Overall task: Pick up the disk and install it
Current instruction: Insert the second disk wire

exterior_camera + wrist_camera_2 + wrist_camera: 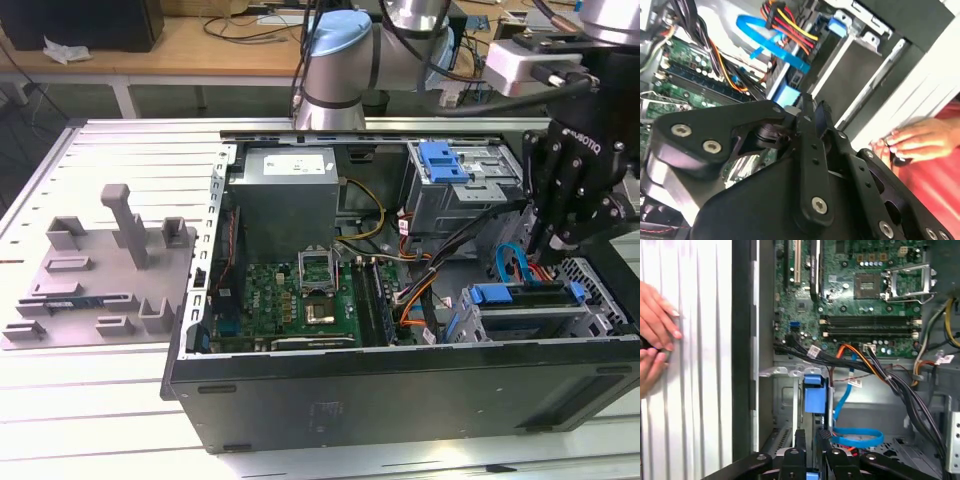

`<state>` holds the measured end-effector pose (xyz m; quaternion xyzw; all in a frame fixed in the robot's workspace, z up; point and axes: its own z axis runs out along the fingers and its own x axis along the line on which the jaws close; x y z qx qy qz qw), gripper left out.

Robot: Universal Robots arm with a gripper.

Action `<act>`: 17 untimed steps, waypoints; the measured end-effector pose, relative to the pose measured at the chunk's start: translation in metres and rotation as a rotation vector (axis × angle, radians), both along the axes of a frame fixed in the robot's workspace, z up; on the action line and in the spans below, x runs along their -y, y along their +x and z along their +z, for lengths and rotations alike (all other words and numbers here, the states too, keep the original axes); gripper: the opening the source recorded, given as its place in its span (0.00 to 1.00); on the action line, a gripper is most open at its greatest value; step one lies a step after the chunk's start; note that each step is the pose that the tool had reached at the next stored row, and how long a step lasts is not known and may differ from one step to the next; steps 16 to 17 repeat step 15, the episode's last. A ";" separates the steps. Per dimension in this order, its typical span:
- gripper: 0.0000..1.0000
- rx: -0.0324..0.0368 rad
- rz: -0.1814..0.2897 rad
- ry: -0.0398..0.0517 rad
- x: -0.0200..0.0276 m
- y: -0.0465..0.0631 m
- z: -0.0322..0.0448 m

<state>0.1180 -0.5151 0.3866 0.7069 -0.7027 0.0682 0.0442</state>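
— Ribbed metal table, and an open computer case lying on its side on it. Where's the disk?

— Sitting in the drive cage at the end of the case on the exterior view's right, near the case's front edge. The disk stands on its edge in there, its blue frame along the top.

— And the gripper?

— The gripper hangs just above that cage, pointing down at the disk. In both wrist views its fingers look drawn together, with nothing clamped between them. Whether the tips touch the disk, I cannot tell.

— What's around it?

— A blue flat cable loops just beside the cage, and the green motherboard fills the middle of the case. A grey fixture with upright posts stands well apart, toward the table's far end on the exterior view's left.

— Anyone close?

— In the first wrist view, a person's hand rests on the table outside the case wall.
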 end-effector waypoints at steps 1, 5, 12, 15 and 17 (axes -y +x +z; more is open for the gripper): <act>0.16 0.0000 0.000 -0.0100 -0.0010 -0.002 0.0001; 0.11 0.0014 0.000 -0.0440 -0.0097 -0.009 0.0000; 0.11 0.0042 0.000 -0.0636 -0.0166 -0.019 0.0000; 0.11 0.0045 0.000 -0.0635 -0.0166 -0.019 0.0000; 0.11 0.0045 0.000 -0.0635 -0.0166 -0.019 0.0000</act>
